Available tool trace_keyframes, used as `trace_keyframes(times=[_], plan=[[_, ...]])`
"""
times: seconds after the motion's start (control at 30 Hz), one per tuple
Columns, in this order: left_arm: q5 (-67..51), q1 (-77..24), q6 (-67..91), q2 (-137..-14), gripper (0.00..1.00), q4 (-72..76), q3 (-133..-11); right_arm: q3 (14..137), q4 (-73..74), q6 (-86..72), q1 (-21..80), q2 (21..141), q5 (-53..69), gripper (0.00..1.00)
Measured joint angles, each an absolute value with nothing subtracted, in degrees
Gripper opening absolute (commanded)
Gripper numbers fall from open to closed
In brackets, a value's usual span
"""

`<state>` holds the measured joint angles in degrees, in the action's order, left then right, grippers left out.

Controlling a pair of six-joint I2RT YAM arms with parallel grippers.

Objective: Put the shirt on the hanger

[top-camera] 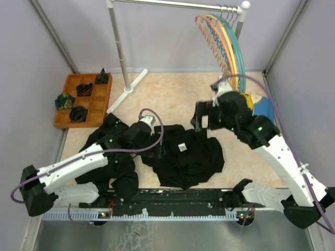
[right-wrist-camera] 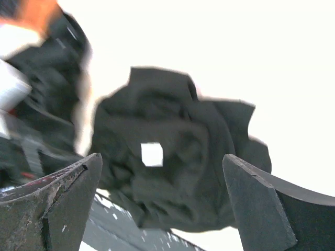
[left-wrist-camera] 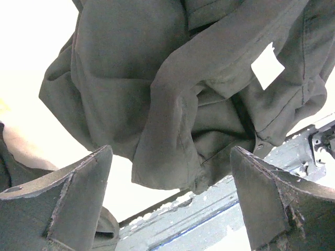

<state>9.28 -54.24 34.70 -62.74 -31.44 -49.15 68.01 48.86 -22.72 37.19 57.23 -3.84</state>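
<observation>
The black shirt [top-camera: 183,154] lies crumpled on the table [top-camera: 172,94]; the orange hanger [top-camera: 209,35] hangs on the rail [top-camera: 172,4].

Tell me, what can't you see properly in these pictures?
- Blue-and-yellow garment: top view, mostly hidden behind the right arm.
- Sleeves of the shirt: every view, lost in the crumpled black heap.
- Small dark things in the wooden tray: top view, too small to name.
- Upper-left corner of the right wrist view: only blurred orange, white and black shapes.
</observation>
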Motion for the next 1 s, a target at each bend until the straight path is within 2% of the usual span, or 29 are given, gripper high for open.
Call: trace_keyframes(times=[0.17, 0.3, 0.4, 0.5, 0.7, 0.83, 1.0], plan=[[9.3, -54.2, 34.4, -70.5, 0.99, -39.4, -56.9, 93.7, 50.8, -19.5, 37.1, 65.1, -6.2, 0.99], [9.5, -54.2, 34.5, -72.0, 0.99, -42.9, -58.8, 115.0, 53.8, -16.2, 36.9, 74.5, -8.0, 0.99], [10.5, -54.2, 34.7, -71.4, 0.99, -43.9, -59.0, 128.8, 56.3, -14.5, 35.1, 81.7, -7.7, 0.92], [10.8, -54.2, 33.8, -69.5, 0.99, -42.6, -57.7, 140.3, 56.7, -14.2, 29.2, 88.2, -5.3, 0.87], [10.2, -54.2, 30.5, -66.7, 0.99, -39.1, -53.1, 142.6, 52.7, -15.2, 20.4, 91.7, -1.0, 0.80], [9.0, -54.2, 29.5, -66.7, 0.99, -37.9, -52.4, 143.1, 49.9, -15.5, 18.8, 93.7, 1.4, 0.71], [8.4, -54.2, 28.8, -66.9, 0.97, -36.6, -51.8, 144.9, 48.0, -15.6, 18.2, 97.4, 3.2, 0.66]])
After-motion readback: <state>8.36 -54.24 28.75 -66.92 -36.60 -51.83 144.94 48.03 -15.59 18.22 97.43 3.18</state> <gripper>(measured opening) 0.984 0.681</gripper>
